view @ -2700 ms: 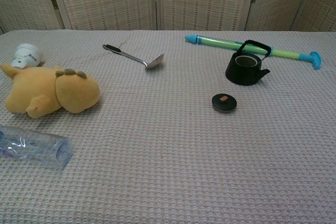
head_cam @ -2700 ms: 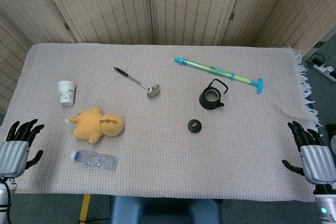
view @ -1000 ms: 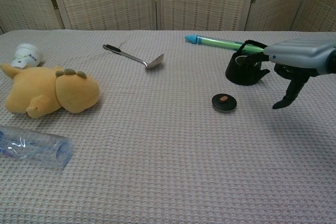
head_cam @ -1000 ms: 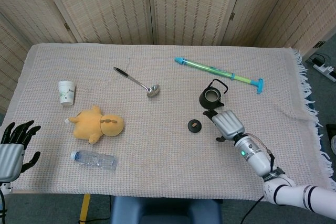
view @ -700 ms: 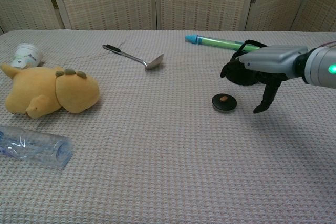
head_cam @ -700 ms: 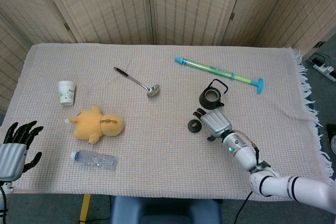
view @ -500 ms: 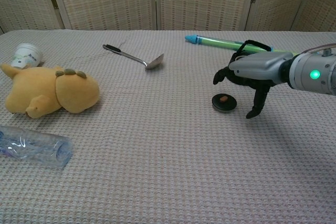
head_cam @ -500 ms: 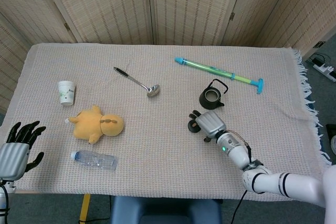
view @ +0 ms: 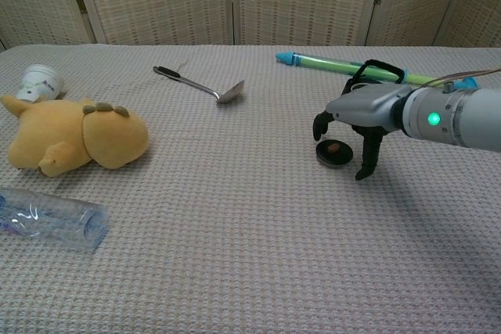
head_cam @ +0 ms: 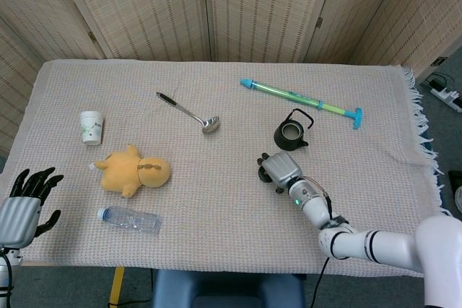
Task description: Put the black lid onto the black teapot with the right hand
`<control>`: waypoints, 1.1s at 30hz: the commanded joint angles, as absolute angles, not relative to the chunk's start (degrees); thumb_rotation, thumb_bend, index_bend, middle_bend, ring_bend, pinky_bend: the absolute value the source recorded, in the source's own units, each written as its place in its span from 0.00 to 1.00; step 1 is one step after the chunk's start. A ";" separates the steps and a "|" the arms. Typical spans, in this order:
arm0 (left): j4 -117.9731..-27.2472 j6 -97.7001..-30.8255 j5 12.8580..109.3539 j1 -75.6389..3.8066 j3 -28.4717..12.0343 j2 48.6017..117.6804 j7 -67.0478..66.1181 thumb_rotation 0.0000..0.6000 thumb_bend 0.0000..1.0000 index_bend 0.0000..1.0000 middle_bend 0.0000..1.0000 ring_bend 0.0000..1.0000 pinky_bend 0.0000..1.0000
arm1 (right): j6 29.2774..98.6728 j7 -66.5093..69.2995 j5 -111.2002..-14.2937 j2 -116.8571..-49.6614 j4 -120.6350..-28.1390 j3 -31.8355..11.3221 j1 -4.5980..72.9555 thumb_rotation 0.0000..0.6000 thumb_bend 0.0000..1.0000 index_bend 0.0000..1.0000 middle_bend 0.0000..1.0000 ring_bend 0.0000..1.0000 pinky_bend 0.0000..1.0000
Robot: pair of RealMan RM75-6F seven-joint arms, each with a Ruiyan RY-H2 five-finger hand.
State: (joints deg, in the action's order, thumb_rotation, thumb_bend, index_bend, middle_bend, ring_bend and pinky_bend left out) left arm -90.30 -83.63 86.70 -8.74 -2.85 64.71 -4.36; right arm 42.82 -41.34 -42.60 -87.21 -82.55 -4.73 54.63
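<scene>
Black lid (view: 334, 152) lies flat on the cloth (head_cam: 216, 200), in front of the black teapot (view: 366, 102). Only the head view shows the left hand (head_cam: 23, 203), at the table's near left corner, fingers spread and empty. The head view hides the lid under the right hand (head_cam: 278, 169). The chest view shows that hand (view: 356, 119) arched over the lid, fingers (view: 367, 158) apart on either side, with no grip on it.
</scene>
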 commanded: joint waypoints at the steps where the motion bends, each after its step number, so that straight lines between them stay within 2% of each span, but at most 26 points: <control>1: -90.09 -83.71 86.62 -8.64 -2.83 64.76 -4.15 1.00 0.28 0.17 0.07 0.10 0.00 | 43.19 -41.27 -42.56 -87.64 -82.21 -4.44 55.12 1.00 0.15 0.29 0.25 0.84 0.81; 6: -89.67 -83.86 86.40 -8.40 -2.78 64.92 -3.58 1.00 0.28 0.17 0.08 0.10 0.00 | 44.03 -41.37 -42.25 -88.29 -81.50 -3.92 55.90 1.00 0.15 0.34 0.29 0.85 0.81; 18: -88.42 -83.48 86.19 -8.44 -2.76 65.39 -2.30 1.00 0.28 0.17 0.07 0.10 0.00 | 45.89 -41.71 -40.93 -89.93 -79.97 -3.20 57.09 1.00 0.15 0.36 0.34 0.88 0.83; 33: -87.63 -83.53 86.14 -8.29 -2.67 65.86 -1.47 1.00 0.28 0.17 0.08 0.10 0.00 | 48.27 -42.30 -41.19 -90.32 -80.84 -2.31 57.02 1.00 0.33 0.44 0.43 0.92 0.85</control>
